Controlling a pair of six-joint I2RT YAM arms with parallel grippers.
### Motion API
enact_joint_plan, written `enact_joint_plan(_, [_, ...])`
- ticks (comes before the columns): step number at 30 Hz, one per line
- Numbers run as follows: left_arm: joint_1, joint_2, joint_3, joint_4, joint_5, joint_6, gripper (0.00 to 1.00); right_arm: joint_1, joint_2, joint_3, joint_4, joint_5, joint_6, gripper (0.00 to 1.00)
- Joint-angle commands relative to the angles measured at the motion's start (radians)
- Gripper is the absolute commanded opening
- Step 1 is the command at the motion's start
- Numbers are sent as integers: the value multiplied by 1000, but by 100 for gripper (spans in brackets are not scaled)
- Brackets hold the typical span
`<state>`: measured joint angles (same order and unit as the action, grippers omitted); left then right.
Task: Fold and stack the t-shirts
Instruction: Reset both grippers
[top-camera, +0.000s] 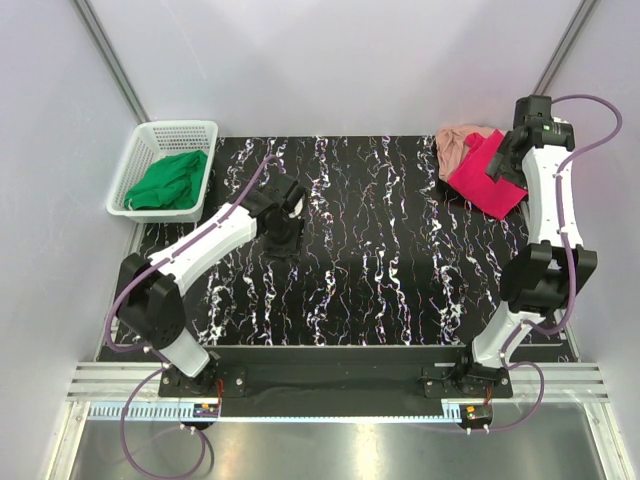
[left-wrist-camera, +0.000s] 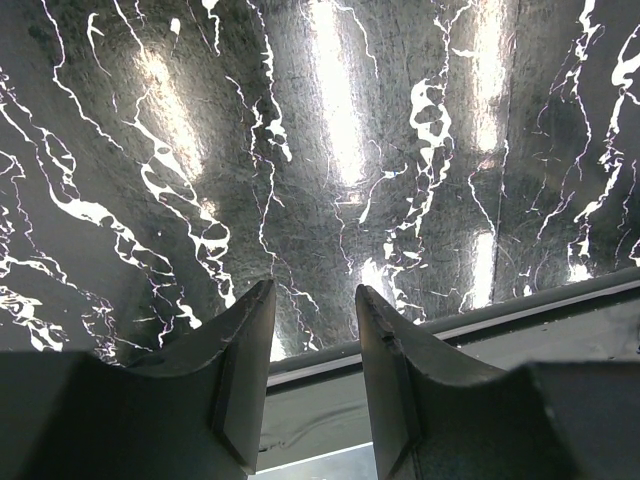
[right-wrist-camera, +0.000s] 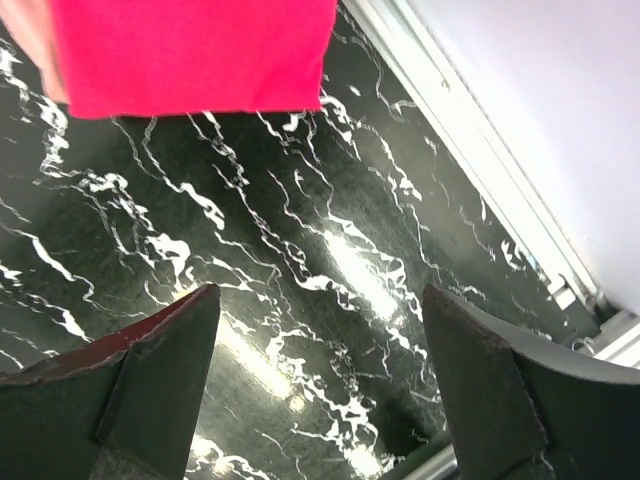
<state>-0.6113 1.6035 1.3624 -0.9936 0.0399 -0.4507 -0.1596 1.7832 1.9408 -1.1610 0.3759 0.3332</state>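
Observation:
A folded crimson-pink t-shirt lies at the table's back right corner, on top of a pale salmon-pink t-shirt that shows along its far left side. My right gripper hangs above the crimson shirt's right part. In the right wrist view that gripper is open wide with nothing between its fingers, and the crimson shirt's edge lies ahead of it. My left gripper hovers over the bare table left of centre. Its jaws stand partly apart and hold nothing.
A white basket with a green cloth in it sits off the table's back left corner. The black marbled tabletop spreads between the arms. Pale walls and metal rails close in both sides.

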Motion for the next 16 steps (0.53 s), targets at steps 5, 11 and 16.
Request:
enact_joint_plan(5, [-1,30,30,29,12,27,42,-11,-54,70,-20,-74,55,89])
enact_joint_plan(11, [1,53,63,27,-24,46,41,-11,-70,130,-57,-95,18,89])
enact_joint_plan(16, [1,36,83,29,-66,17,36,-11,-79,107,-54,-144,10,90])
